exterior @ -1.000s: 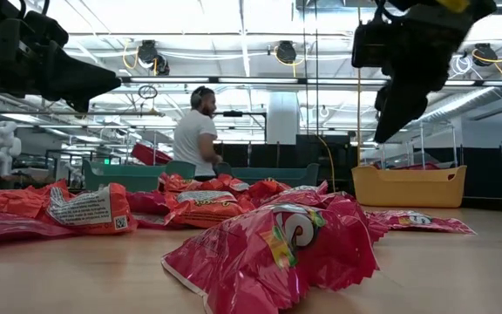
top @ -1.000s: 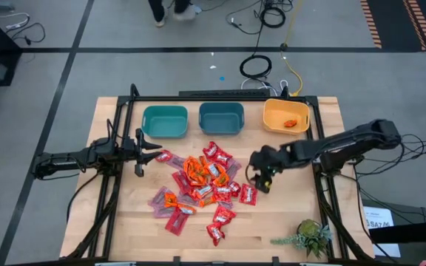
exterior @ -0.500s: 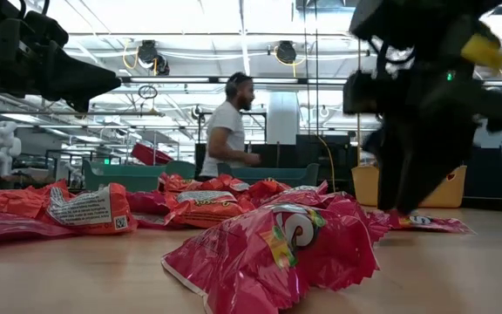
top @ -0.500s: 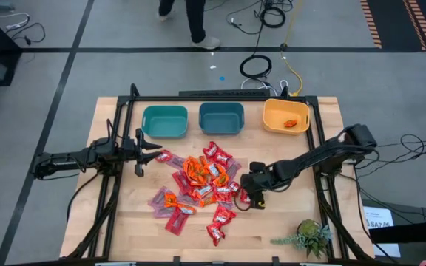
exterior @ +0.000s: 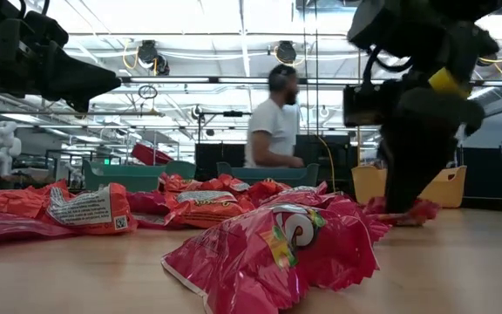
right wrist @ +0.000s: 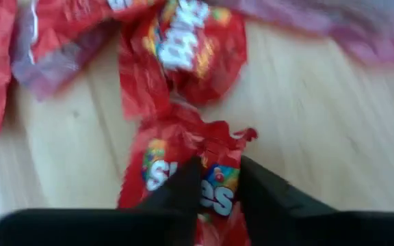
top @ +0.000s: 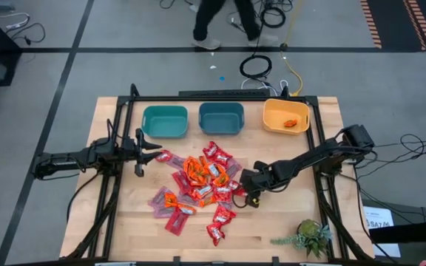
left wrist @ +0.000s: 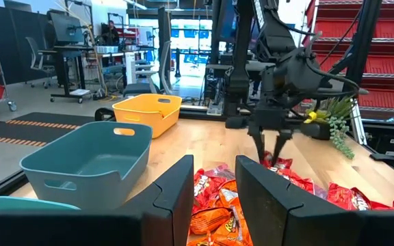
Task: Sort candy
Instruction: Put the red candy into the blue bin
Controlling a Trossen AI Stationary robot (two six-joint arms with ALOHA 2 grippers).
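The candy (top: 202, 181) lies in a loose heap on the middle of your table (top: 124, 229), below the two teal bins (top: 164, 121) and the yellow bin (top: 286, 116), which itself has one orange piece in it. Your right arm reaches in low from the right edge, stretched out nearly flat toward the heap's right side, with its right end effector (top: 248, 193) down at the table surface. In the right wrist view its fingers (right wrist: 183, 188) are pinched on a red wrapper (right wrist: 183, 171), the foil crumpled between them; the low view shows the same arm standing tip-down on a red packet (exterior: 399, 211). You cannot see whether that packet has left the table.

Your left arm waits at the left edge, level above the table, its left end effector (top: 140, 154) pointing at the heap's upper left corner. Its fingers (left wrist: 176, 191) stand slightly apart with nothing between them.

In the low view the nearest packet (exterior: 277, 249) blocks part of the heap behind it. A person (exterior: 273, 122) stands beyond the table, cut off at the top edge of the high view.
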